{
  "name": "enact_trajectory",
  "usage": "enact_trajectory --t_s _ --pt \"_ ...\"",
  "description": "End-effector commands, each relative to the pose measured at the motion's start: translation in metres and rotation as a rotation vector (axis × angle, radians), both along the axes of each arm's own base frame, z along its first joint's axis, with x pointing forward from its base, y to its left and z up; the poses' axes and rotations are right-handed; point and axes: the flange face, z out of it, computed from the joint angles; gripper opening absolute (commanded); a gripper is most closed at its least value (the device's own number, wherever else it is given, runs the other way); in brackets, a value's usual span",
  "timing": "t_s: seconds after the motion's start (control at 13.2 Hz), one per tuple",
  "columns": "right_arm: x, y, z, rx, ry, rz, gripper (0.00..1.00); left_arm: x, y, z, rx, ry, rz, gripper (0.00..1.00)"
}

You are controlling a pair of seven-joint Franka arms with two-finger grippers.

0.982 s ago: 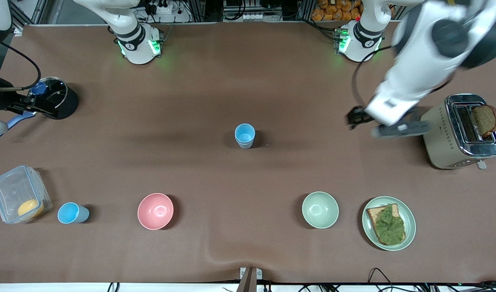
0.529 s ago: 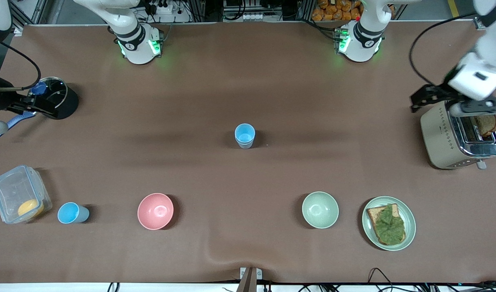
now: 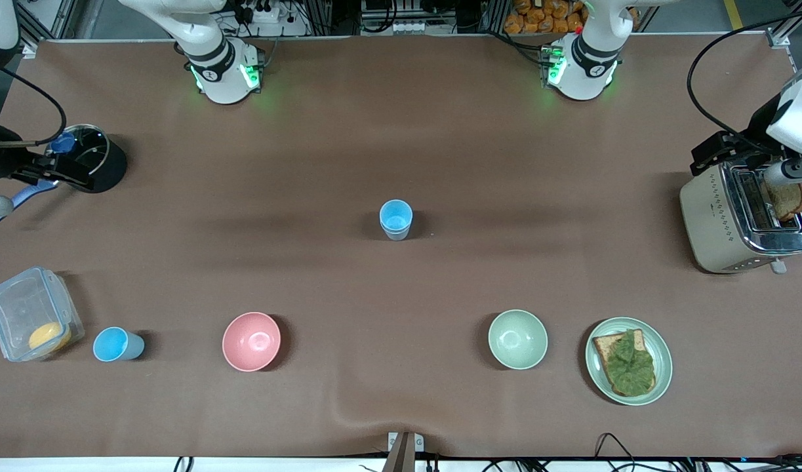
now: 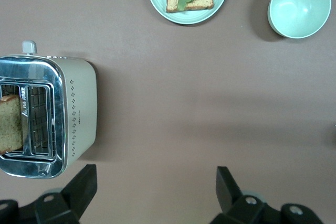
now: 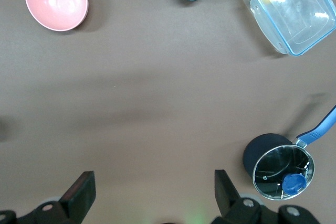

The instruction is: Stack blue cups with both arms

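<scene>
Blue cups: one stack (image 3: pixel 396 219), one single (image 3: pixel 117 345); two bowls.

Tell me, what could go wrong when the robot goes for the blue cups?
1. The blue cup beside the clear container stands very close to it. The open right end effector, now high beside the pot, might bump the container while grabbing.
2. The open left end effector hangs high beside the toaster; drifting toward it while lowering could hit the bread slice.
3. The blue cup in the middle looks light, so crooked stacking might tip it.
</scene>
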Motion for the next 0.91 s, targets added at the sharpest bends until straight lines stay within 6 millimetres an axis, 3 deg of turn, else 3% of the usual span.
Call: enact_trajectory --t_s 0.0,0.38,0.83 --pt "0.0 0.0 0.003 -0.018 0.002 0.002 1.0 0.002 0.019 0.01 -0.003 -0.003 0.013 1.0" --pt "0.0 0.0 0.002 -0.017 0.005 0.002 1.0 0.012 0.019 0.032 -0.008 -0.037 0.03 1.0" --pt "0.0 -0.001 0.002 -0.016 0.003 0.009 1.0 0.011 0.017 0.038 -0.004 -0.05 0.029 1.0"
